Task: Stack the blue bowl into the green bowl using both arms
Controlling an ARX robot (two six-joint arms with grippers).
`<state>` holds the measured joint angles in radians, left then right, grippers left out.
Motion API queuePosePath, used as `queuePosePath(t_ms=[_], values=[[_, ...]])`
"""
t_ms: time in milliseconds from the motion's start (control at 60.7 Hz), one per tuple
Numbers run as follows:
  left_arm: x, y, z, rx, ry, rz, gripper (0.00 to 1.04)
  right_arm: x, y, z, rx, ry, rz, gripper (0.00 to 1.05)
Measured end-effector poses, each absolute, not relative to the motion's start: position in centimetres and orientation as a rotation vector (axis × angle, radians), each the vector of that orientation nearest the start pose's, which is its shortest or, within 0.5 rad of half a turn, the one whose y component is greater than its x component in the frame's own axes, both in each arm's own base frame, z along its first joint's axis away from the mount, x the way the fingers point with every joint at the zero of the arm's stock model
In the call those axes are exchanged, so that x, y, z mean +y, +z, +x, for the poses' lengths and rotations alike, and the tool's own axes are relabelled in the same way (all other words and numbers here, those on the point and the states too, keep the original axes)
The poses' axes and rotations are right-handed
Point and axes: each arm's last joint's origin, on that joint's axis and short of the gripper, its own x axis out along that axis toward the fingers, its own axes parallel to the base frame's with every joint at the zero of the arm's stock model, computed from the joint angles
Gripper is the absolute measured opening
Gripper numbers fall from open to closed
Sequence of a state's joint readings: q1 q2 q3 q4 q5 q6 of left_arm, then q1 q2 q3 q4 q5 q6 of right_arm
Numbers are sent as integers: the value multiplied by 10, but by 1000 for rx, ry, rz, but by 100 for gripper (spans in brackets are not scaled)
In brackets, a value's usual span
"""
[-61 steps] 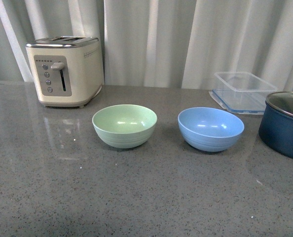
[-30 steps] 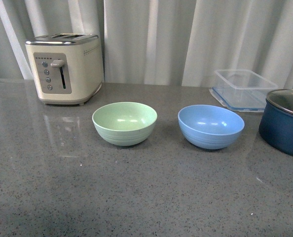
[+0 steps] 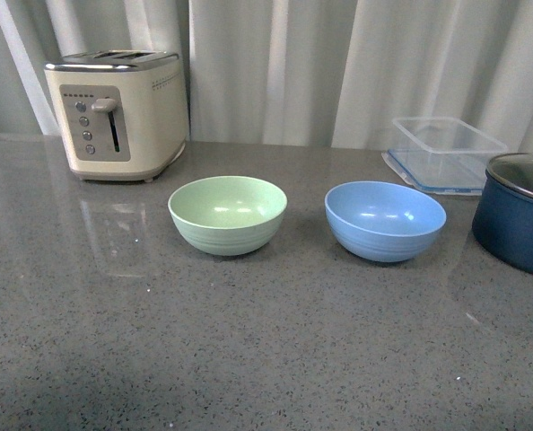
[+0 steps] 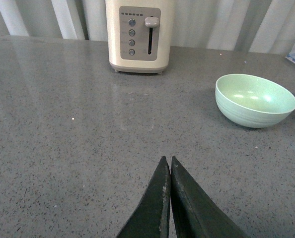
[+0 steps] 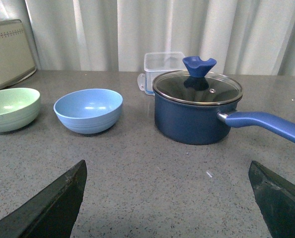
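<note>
The blue bowl (image 3: 385, 220) sits upright and empty on the grey speckled worktop (image 3: 249, 350), right of centre in the front view. The green bowl (image 3: 228, 214) stands to its left, also upright and empty, with a clear gap of bare worktop between the 2; they do not touch. Both are the same size and show faint ridges near the base.

The right gripper (image 5: 167, 166) is low over the worktop on the near side of the blue bowl, well apart from it. Its 2 dark fingers (image 5: 58, 206) are spread wide, released and grasping nothing. The left gripper (image 4: 168, 161) is low over bare worktop, with the green bowl ahead of it and off to one side, well apart. Its 2 fingers (image 4: 155, 208) are pressed flat together along their length, clenched on nothing.

Right of the blue bowl stands a dark navy pot (image 5: 197, 119) with a long blue handle (image 5: 266, 124), under a glass lid (image 5: 197, 87) topped by a blue knob (image 5: 199, 64). Behind the pot and bowl, a clear plastic container (image 3: 446, 148) rests on its own lid. At the far left, behind the green bowl, stands a cream 2-slot toaster (image 3: 116, 112) with a lever and 4 round buttons on its end. Pale pleated curtains (image 3: 275, 72) hang behind the worktop.
</note>
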<state>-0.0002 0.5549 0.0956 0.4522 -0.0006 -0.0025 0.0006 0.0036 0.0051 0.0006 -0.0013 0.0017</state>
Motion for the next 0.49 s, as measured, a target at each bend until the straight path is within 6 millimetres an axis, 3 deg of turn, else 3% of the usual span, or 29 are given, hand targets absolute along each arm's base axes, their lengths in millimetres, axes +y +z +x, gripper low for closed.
queuePosePath(t_ms=[494], values=[[0,173,120,-14,0,-2,4,0,165,98,-2,2,2,95]])
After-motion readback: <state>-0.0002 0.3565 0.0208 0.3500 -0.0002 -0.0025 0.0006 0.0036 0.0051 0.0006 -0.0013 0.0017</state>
